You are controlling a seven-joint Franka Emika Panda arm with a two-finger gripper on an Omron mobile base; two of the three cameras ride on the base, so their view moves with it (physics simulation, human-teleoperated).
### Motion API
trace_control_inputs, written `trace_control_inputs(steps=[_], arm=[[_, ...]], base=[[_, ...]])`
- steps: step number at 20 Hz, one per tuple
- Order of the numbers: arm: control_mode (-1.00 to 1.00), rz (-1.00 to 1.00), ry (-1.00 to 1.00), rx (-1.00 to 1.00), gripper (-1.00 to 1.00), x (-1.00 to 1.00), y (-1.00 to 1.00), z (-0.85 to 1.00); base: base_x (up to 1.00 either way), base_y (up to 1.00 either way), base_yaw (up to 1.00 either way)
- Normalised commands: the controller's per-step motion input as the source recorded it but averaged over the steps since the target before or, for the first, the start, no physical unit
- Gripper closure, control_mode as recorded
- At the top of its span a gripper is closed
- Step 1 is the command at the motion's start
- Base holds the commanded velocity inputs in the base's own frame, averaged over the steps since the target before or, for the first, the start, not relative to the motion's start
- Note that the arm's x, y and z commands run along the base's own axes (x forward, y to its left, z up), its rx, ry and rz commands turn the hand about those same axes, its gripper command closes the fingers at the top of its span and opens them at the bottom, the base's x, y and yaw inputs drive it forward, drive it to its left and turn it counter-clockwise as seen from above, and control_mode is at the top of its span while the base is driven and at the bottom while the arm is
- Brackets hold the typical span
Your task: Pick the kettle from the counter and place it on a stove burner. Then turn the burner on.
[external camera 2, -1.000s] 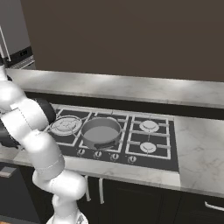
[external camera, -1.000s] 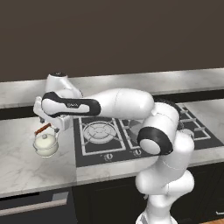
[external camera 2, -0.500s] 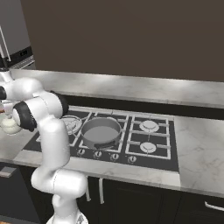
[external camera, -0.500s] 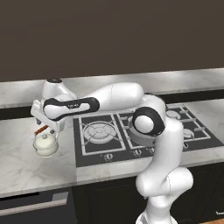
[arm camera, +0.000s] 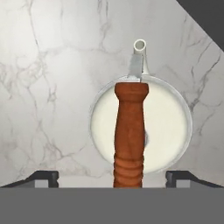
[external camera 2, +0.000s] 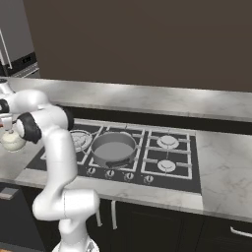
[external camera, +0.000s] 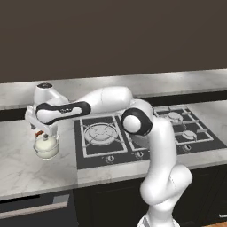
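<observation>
The small cream-white kettle (external camera: 46, 148) stands upright on the marble counter (external camera: 26, 173), left of the black cooktop. My gripper (external camera: 41, 133) hangs straight down just above it, open, its fingers on either side of the reddish-brown handle bar. From the right base the kettle (external camera 2: 12, 141) sits at the far left edge under the gripper (external camera 2: 6, 129). Looking down from the hand, the kettle (arm camera: 166, 127) lies centred with its spout pointing up; the wooden handle (arm camera: 130, 127) runs between the two fingertips (arm camera: 43, 177), which stand wide apart and touch nothing. The nearest stove burner (external camera: 99, 133) is bare.
A wide grey pan (external camera 2: 113, 147) sits on a middle burner of the cooktop (external camera 2: 172, 178). A row of small knobs (external camera 2: 109, 173) runs along the cooktop's front edge. A dark corner of the cooktop (arm camera: 205, 17) shows at the hand view's upper right. My arm stretches over the left burners.
The hand has sunk a little toward the kettle's handle, and the elbow has swung left over the cooktop. The kettle has not moved.
</observation>
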Motion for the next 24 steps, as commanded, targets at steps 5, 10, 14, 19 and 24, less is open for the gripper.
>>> trace_control_inputs(steps=[5, 10, 14, 19, 24], arm=[[-1.00, -0.01, 0.12, 0.00, 1.00, 0.02, 0.00, -0.33], [-1.00, -0.03, 0.11, 0.00, 1.00, 0.00, -0.05, -0.24], [-1.00, -0.03, 0.01, 0.00, 1.00, -0.03, -0.23, 0.10], [-1.00, -0.04, 0.00, 0.00, 1.00, -0.07, -0.14, 0.49], [-1.00, -0.05, 0.00, -0.01, 1.00, -0.04, -0.11, 0.59]], base=[[0.00, 0.00, 0.00], [0.00, 0.00, 0.00], [0.00, 0.00, 0.00], [0.00, 0.00, 0.00], [0.00, 0.00, 0.00]])
